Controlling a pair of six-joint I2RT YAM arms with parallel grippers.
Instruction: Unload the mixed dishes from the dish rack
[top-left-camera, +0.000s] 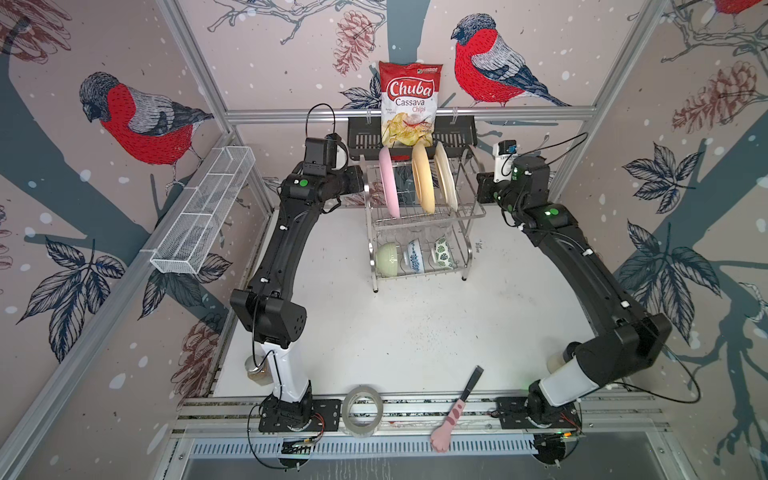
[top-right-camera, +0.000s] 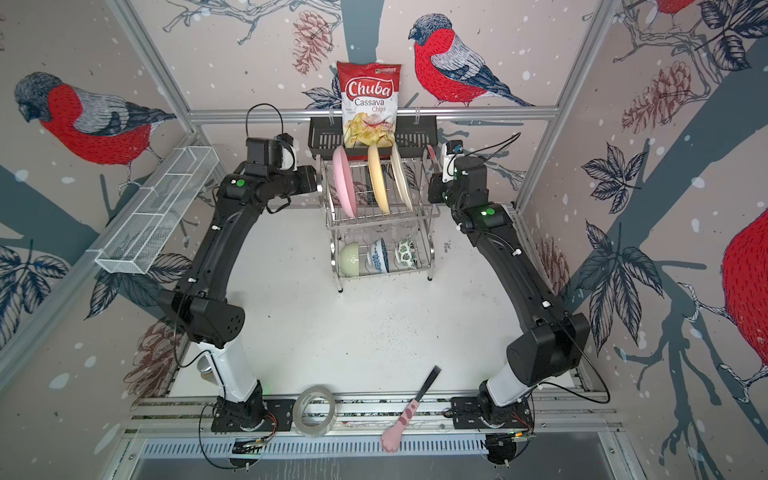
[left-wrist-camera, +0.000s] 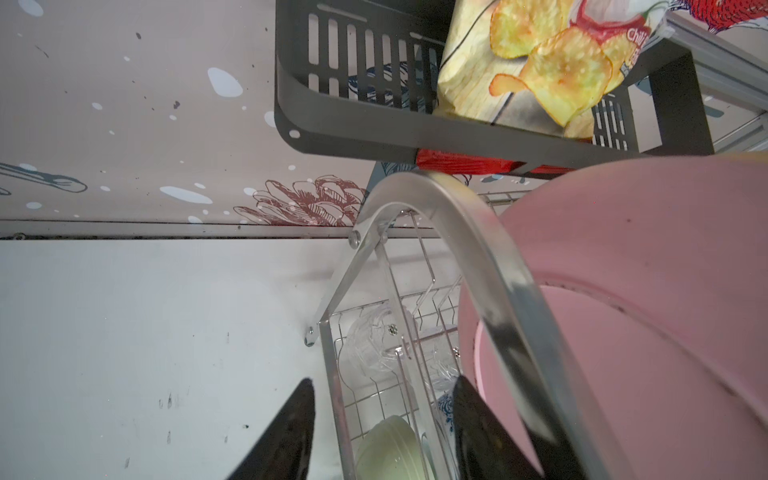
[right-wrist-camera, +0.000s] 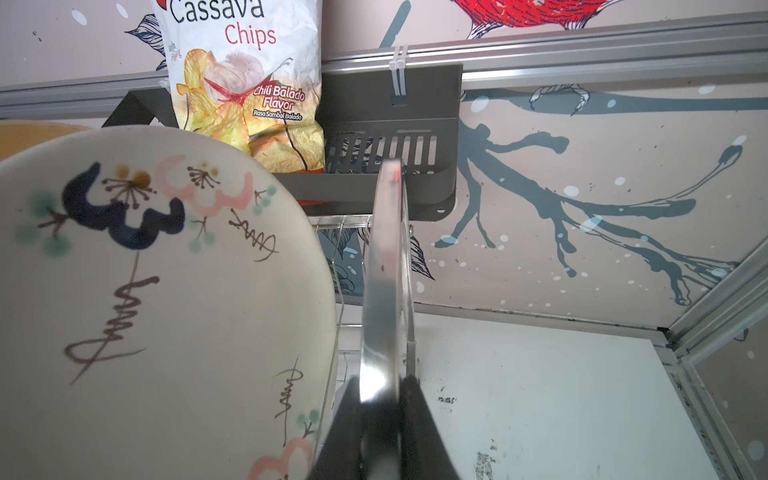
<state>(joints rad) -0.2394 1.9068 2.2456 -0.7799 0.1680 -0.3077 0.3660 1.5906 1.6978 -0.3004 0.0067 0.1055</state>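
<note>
Glasses (left-wrist-camera: 374, 345) barely visible under plates (top-left-camera: 390, 187) in rack (top-left-camera: 419, 224) at 12 o'clock; left gripper (left-wrist-camera: 382, 380) apart, right gripper (right-wrist-camera: 380, 380) pinching its handle (right-wrist-camera: 384, 249).

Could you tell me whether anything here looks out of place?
Yes: the right gripper is shut on a handle of the rack, not on the plates. A tape roll and a paw-handled tool lie on the front rail.

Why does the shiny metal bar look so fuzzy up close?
Right wrist view: the steel handle sits too near the lens, so it's out of focus, with pale glare. Left wrist view: the other handle blurs nearest the camera. Both top views: the dish rack looks clearer.
</note>
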